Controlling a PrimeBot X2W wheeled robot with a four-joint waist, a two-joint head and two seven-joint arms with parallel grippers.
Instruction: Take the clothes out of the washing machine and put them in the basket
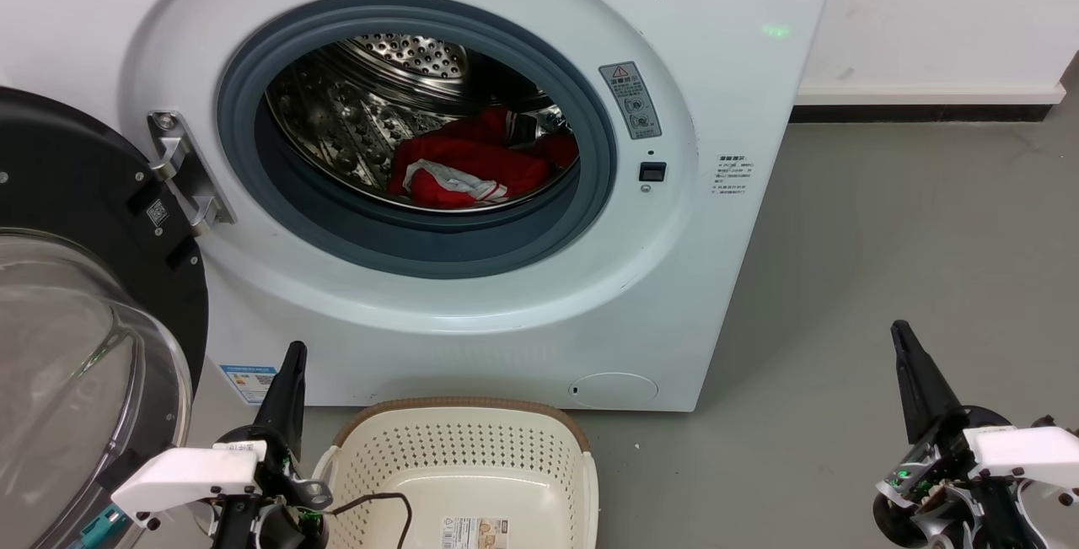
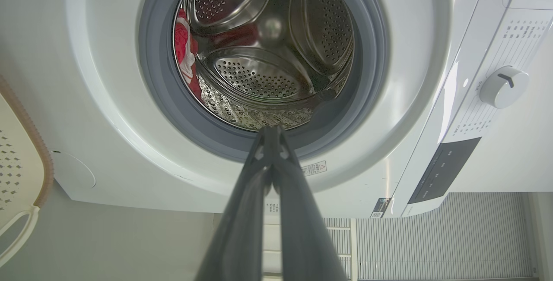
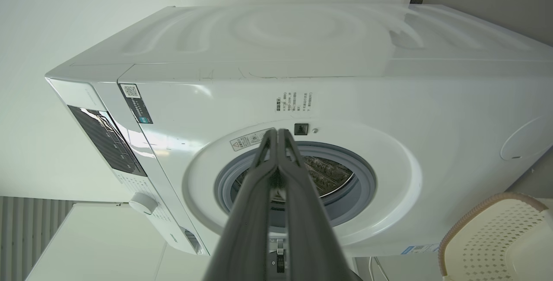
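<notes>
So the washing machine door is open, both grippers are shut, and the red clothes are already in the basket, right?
Not quite. The head view shows the red clothes lying inside the steel drum of the washing machine; the basket has none in it. The rest is right: the door is open, and the left gripper and right gripper are shut.

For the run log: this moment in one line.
clothes: inside washing machine | glass door: open | basket: no clothes inside | left pincer: shut, empty | right pincer: shut, empty
</notes>
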